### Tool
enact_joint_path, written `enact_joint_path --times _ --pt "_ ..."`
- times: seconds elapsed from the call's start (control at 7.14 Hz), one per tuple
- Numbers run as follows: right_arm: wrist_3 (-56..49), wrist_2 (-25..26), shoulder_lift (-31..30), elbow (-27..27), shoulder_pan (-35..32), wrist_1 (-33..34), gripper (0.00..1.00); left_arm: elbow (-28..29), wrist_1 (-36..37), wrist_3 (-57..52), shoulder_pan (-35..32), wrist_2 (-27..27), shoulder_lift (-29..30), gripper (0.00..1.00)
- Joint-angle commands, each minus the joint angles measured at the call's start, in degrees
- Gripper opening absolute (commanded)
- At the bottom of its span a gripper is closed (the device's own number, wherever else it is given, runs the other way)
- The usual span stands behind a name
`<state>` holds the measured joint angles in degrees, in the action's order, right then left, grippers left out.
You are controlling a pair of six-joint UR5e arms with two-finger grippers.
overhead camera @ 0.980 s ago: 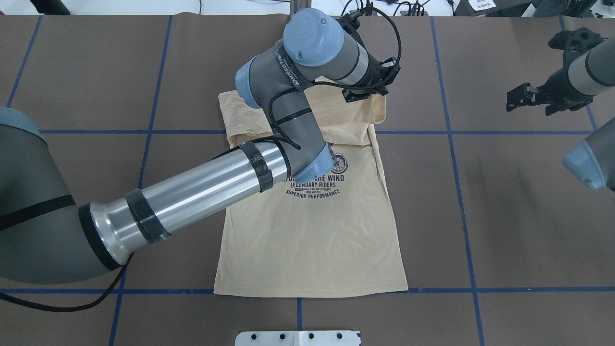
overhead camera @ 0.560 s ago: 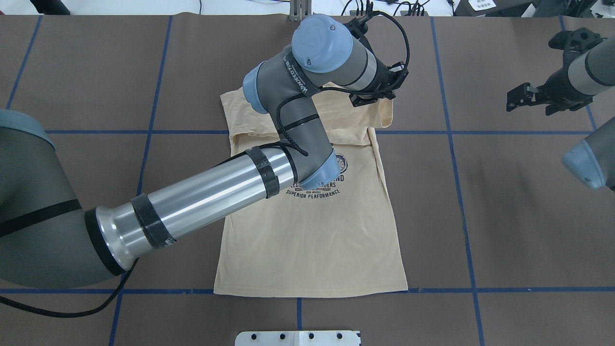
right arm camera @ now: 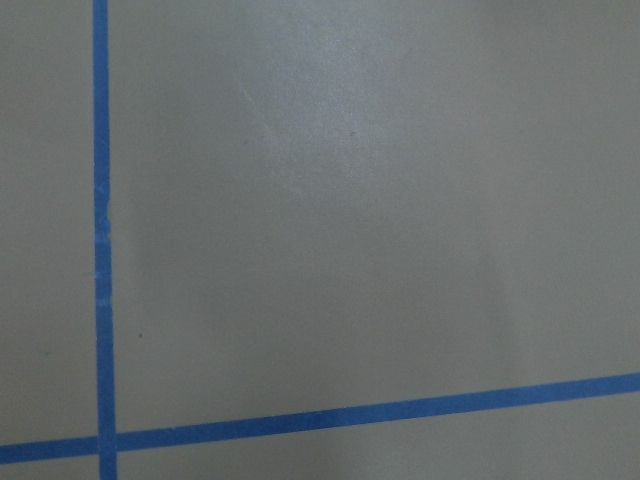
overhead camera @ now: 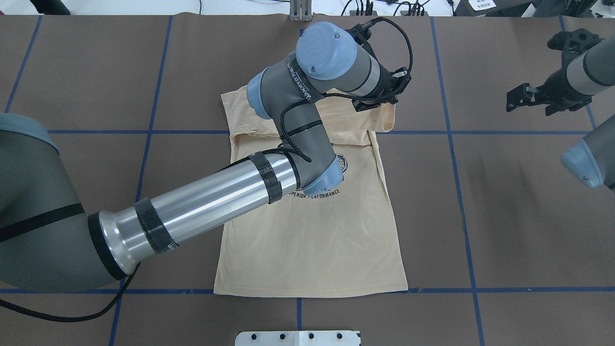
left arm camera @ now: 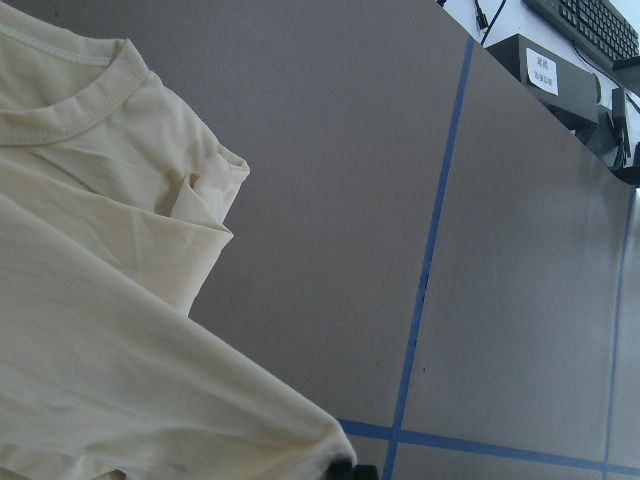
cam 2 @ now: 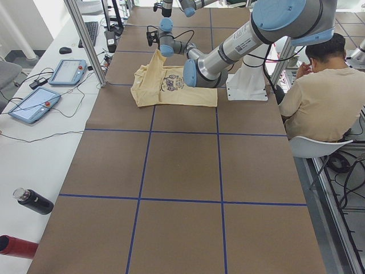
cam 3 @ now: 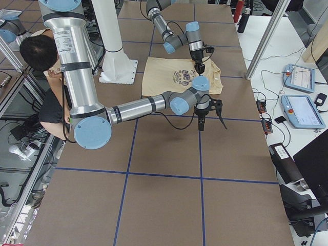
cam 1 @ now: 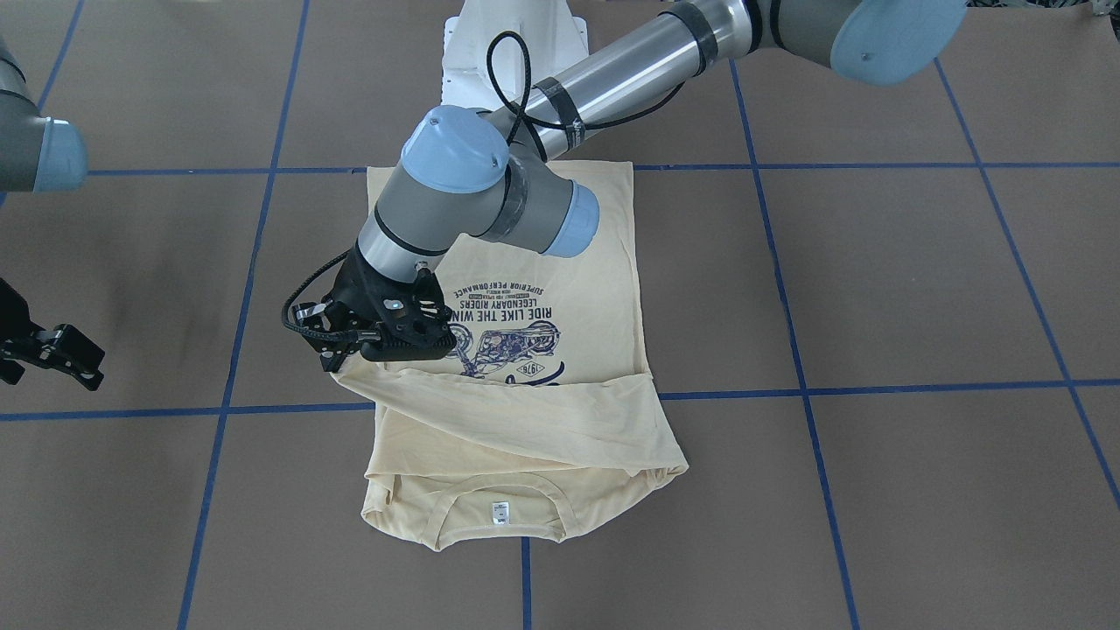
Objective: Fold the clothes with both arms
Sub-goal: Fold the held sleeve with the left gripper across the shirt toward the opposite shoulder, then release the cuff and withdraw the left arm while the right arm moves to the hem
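Note:
The cream-yellow T-shirt (overhead camera: 312,240) lies flat on the brown table, print up, neck label (cam 1: 500,514) at the far end. My left gripper (overhead camera: 379,100) reaches across it and is shut on the end of a sleeve (cam 1: 525,420), which is drawn across the chest towards my right side. It holds the cuff well above the table at the shirt's edge (cam 1: 344,366). The left wrist view shows the collar and the stretched sleeve cloth (left arm camera: 100,300). My right gripper (overhead camera: 518,100) hovers open and empty well off to the right of the shirt (cam 1: 74,357).
Blue tape lines (overhead camera: 451,132) divide the table into squares. The white pedestal base (overhead camera: 298,338) stands at the near edge. A seated person (cam 2: 319,91) and tablets (cam 2: 68,71) are beside the table. The right wrist view shows only table and tape (right arm camera: 100,240).
My left gripper has moved rightwards in the overhead view, dragging the sleeve farther across the shirt; the arm now covers more of the print. The right arm has not moved.

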<state>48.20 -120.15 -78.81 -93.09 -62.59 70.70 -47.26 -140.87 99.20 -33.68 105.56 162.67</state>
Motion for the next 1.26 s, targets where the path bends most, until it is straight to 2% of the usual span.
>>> enact_joint_path --times 0.0,0.14,0.42,0.7,0.84,0.98,1.12 --pt "0.1 0.0 0.1 -0.1 -0.1 0.0 0.99 0.7 -1.1 1.0 0.2 -0.9 0.4 0.64" --pt "0.3 0.0 0.1 -0.3 0.0 0.0 0.99 0.7 -1.2 1.0 0.2 -0.8 0.5 0.73" --pt "1.3 0.0 0.8 -0.8 0.0 -0.1 0.99 0.1 -1.1 0.6 -0.3 -0.4 0.4 0.72" --pt "14.0 0.5 0.9 -6.6 4.9 -0.2 1.0 -7.4 1.1 -0.1 -2.1 6.1 -4.0 0.72" --pt "20.0 1.0 0.7 -10.2 7.4 -0.1 1.0 -17.1 3.8 -0.9 -2.7 6.8 -11.9 0.72" --pt "28.0 4.6 0.5 -13.4 11.9 -0.1 1.0 -27.2 9.5 -7.4 -3.8 9.0 -19.6 0.72" --pt "36.0 10.1 0.4 -16.0 18.3 -0.1 1.0 -35.4 17.6 -13.1 -5.7 9.7 -24.5 0.72"
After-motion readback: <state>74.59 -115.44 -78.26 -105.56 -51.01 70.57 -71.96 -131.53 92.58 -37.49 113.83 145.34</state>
